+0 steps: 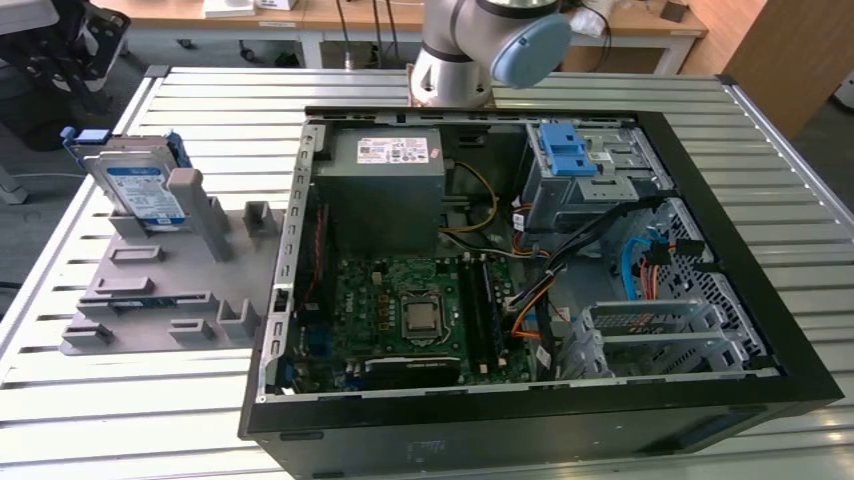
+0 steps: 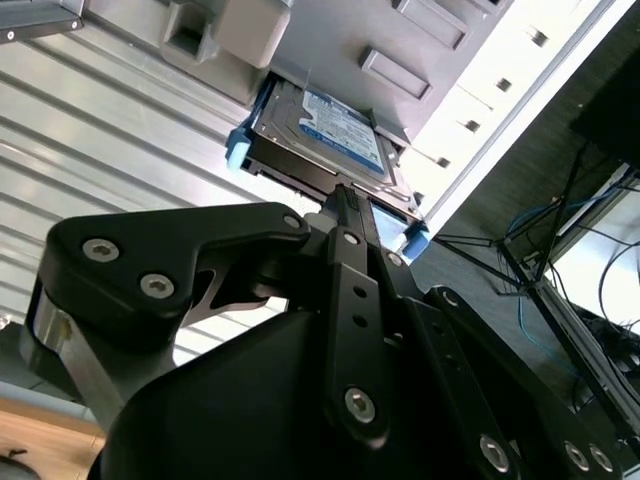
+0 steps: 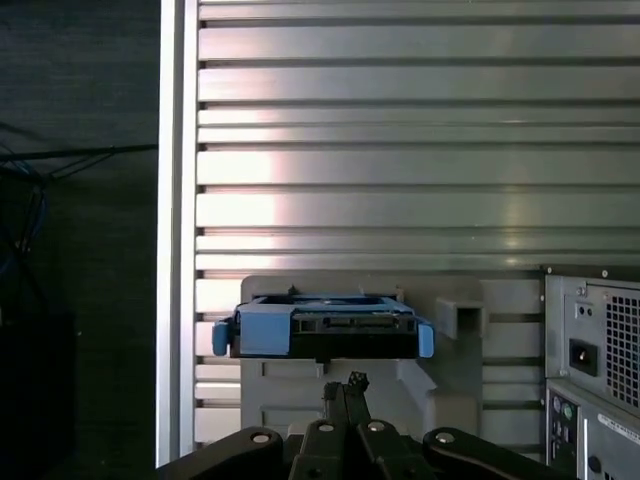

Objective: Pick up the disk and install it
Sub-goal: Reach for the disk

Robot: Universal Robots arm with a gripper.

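The disk [image 1: 140, 190] stands on edge in a slot of the grey holder [image 1: 160, 290] at the exterior view's left, its white-and-blue label and blue bracket showing. Both wrist views also catch the disk [image 2: 325, 130] [image 3: 325, 330]. My gripper [image 3: 345, 385] is lined up with the disk's upper edge and hangs a short way off it, not touching. Its black fingers [image 2: 345, 205] are pressed together with nothing between them.
An open computer case [image 1: 287, 300] lies on the slatted metal table [image 1: 134, 420] beside the holder. Inside it are a grey box with a white sticker [image 1: 387, 190], a cage with blue latches [image 1: 567, 150], the motherboard and loose cables. The arm's base [image 1: 454, 75] stands behind the case.
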